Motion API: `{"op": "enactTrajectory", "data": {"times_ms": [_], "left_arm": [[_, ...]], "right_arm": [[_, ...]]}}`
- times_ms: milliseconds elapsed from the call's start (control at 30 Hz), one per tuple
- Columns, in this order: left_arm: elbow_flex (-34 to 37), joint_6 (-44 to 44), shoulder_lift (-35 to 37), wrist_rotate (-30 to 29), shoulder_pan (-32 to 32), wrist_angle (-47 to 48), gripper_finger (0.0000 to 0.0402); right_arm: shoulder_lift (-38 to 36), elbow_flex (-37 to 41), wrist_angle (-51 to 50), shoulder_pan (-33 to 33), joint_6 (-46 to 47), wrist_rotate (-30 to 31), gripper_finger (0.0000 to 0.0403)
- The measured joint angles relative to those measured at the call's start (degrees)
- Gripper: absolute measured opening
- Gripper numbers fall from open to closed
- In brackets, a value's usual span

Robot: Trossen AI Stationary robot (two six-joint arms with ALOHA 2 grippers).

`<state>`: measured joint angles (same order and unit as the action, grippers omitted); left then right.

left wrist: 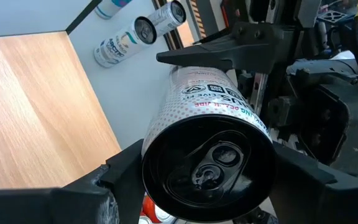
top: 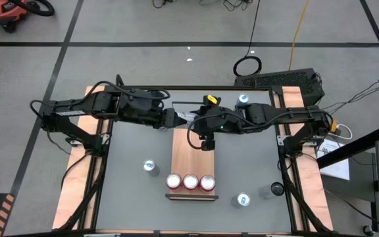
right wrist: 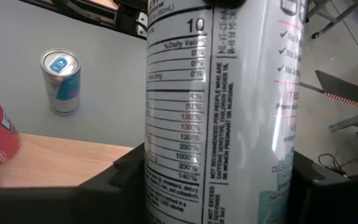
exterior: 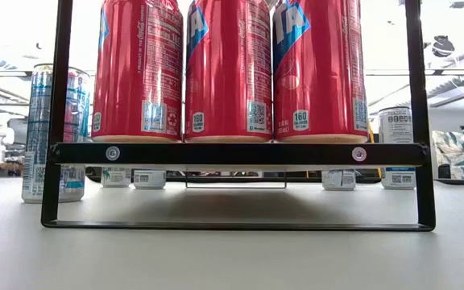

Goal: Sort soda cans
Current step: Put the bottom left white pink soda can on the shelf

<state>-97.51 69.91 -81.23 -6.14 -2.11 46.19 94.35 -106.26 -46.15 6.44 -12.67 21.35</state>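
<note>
Left tool (top: pixel 178 119): over the far end of the wooden board (top: pixel 181 157), above the counter (top: pixel 130 197); its two dark fingers (left wrist: pixel 135 165) are clamped on a silver-grey can (left wrist: pixel 205 140), one on each side near the can's dark top (pull tab facing the left wrist camera).

Right tool (top: pixel 199 120): meeting the left one from the opposite side, just beside it; in the right wrist view its fingers (right wrist: pixel 126 165) stand on both sides of the same can's printed body (right wrist: pixel 219 106). Whether they already press on it I cannot tell.

Held can: off the counter, between the two tools, lying roughly level in the left tool's grip.

Red cans (top: pixel 190 182): three in a row, touching, at the near end of the board; in the low view they stand upright on a black-framed rack (exterior: pixel 236 153).

Blue cans: one (top: pixel 150 166) upright on the grey counter left of the board, one (top: pixel 243 199) near the front right, one (top: pixel 243 99) at the far side behind the right arm.

Dark-topped can (top: pixel 276 189): near the right edge, close to the front-right blue can.

Other cans: several small ones show far back under the rack in the low view (too small to sort by kind).
</note>
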Motion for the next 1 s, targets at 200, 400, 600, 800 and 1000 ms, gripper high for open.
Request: {"op": "enactTrajectory", "data": {"times_ms": [200, 400, 600, 800, 1000], "left_arm": [[0.0, -3.52, 0.0, -1.39, -0.15, -0.5, 0.0276], [0.0, -10.51, 0.0, -1.59, -0.11, -3.05, 0.033], [0.0, -11.02, 0.04, -2.45, -0.15, -4.65, 0.0371], [-0.09, -16.84, 1.78, -7.74, -0.04, -9.31, 0.0388], [-0.11, -30.26, 3.71, -10.63, -0.07, -18.19, 0.0389]], "right_arm": [[0.0, 0.0, 0.11, 0.0, 2.41, 0.37, 0.0222], [-0.55, -0.07, 0.05, 0.0, 6.77, -1.18, 0.0219], [-0.8, -0.07, -0.01, 0.0, 10.58, -5.57, 0.022], [-0.84, 0.15, -0.39, 0.11, 16.5, -13.42, 0.0219], [-2.44, 0.13, 0.2, -0.85, 24.17, -21.57, 0.0218]]}}
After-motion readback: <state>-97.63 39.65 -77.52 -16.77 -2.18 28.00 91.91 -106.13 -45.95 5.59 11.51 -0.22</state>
